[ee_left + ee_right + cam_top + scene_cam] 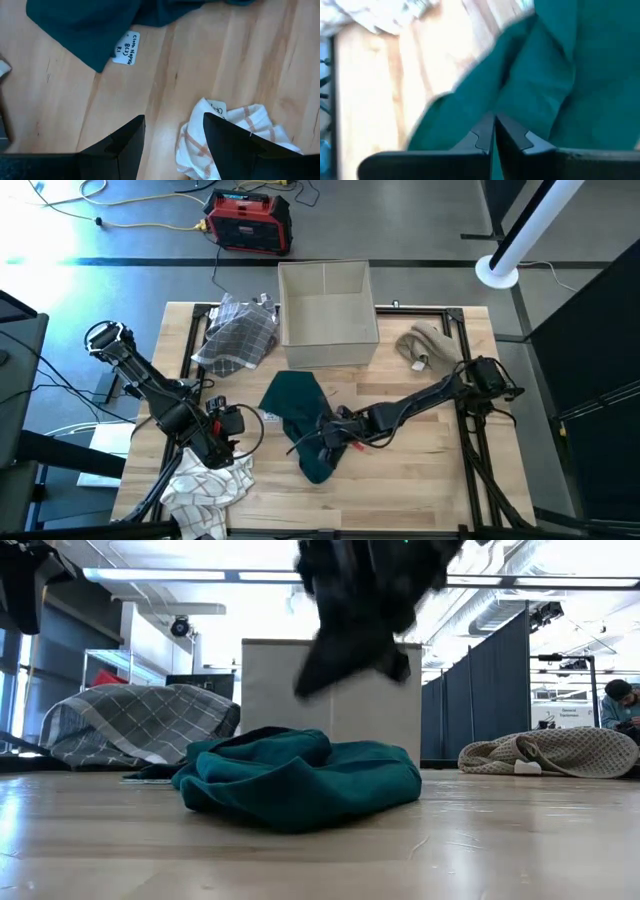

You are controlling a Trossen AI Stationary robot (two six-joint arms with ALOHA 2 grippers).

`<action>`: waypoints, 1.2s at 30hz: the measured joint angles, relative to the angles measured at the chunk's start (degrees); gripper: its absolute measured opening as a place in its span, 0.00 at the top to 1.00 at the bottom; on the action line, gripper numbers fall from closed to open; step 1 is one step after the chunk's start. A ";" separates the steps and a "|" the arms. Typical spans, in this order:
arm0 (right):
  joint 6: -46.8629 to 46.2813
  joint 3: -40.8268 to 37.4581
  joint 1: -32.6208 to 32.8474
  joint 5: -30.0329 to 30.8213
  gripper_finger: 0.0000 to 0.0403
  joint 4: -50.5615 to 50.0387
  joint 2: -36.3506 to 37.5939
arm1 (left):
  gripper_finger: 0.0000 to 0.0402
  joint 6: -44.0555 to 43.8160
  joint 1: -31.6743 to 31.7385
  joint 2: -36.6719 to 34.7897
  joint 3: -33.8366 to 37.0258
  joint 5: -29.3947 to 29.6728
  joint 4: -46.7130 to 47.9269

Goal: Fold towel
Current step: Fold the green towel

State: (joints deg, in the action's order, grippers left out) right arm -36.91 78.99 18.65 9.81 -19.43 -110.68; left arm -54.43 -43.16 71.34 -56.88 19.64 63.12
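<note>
A teal towel lies crumpled on the middle of the wooden table; it also shows in the low view. My right gripper is shut at its near end, above the table. My left gripper stands open at the near left, over bare wood beside a white, orange-checked towel. A white label sticks out at the teal towel's edge. My right gripper has its two fingers shut on nothing, above the teal towel at the towel's near end. All of the towel still lies heaped on the table.
A grey plaid cloth lies at the far left. A beige open box stands at the far middle, and a beige cloth lies at the far right. The white checked towel hangs over the near left edge.
</note>
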 joint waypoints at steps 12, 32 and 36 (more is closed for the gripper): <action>-0.85 14.53 -1.16 10.97 0.94 -31.20 0.53 | 0.52 3.57 0.00 0.01 0.00 0.61 -0.01; -0.95 -10.17 -4.08 5.62 0.45 10.90 0.16 | 0.52 2.52 0.00 0.01 -0.01 2.76 -0.01; -0.67 -10.15 -4.81 -1.02 0.49 11.01 -0.93 | 0.52 3.51 0.00 0.01 -0.02 4.35 0.03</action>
State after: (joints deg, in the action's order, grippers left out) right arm -37.58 68.84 13.84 8.80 -8.43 -111.61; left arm -50.92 -43.16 71.35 -56.90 23.99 63.16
